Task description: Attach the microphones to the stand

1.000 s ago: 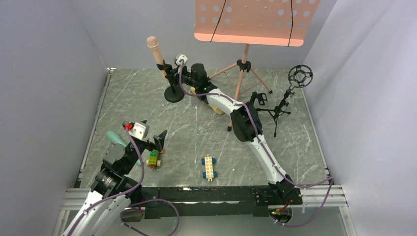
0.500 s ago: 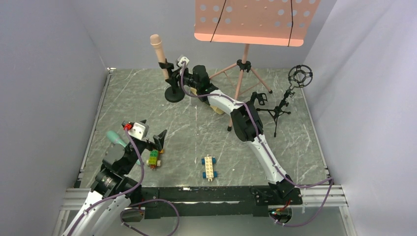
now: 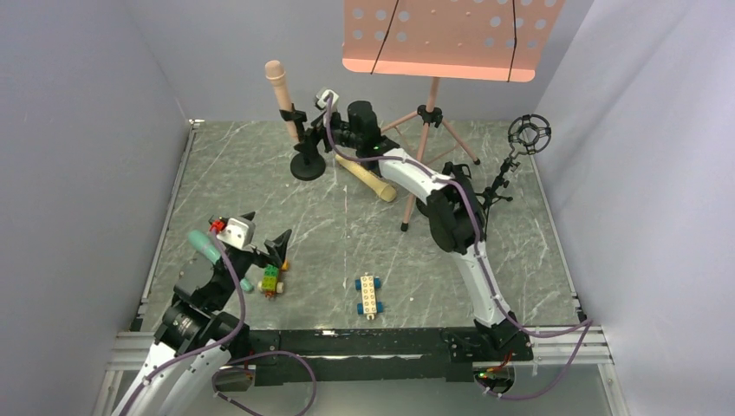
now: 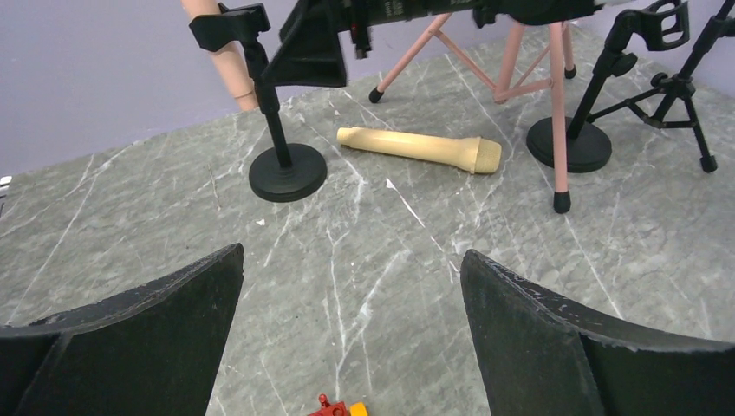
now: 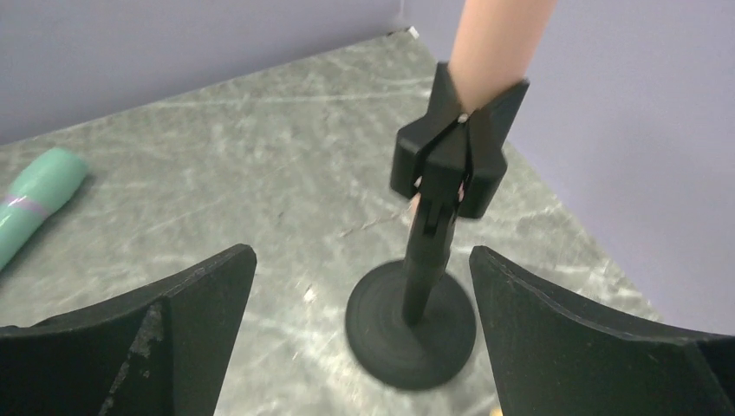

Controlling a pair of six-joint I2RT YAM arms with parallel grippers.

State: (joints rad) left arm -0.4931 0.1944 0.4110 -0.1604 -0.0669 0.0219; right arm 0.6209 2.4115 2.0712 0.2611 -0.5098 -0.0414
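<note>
Right claw point(image 5: 360, 260) is seen spread open and empty, just before the loaded stand; one microphone of three is judged attached.

On the grey, white-veined matte table point(image 3: 520, 260), the black round-based metal stand point(image 3: 307, 165) is seen with the pink smooth tapered plastic microphone point(image 3: 279, 87) gripped upright, slightly tilted, in its clip. Further thin black stands point(image 3: 494, 191) at the right rear are seen unloaded. The pale yellow tapered microphone point(image 4: 416, 147) is left lying flat between the stands. The teal-green rounded microphone point(image 3: 208, 245) lies near the left edge, beside the left claw point(image 4: 351, 256), which is likewise wide open with nothing held. Two attachments are judged outstanding.
</note>
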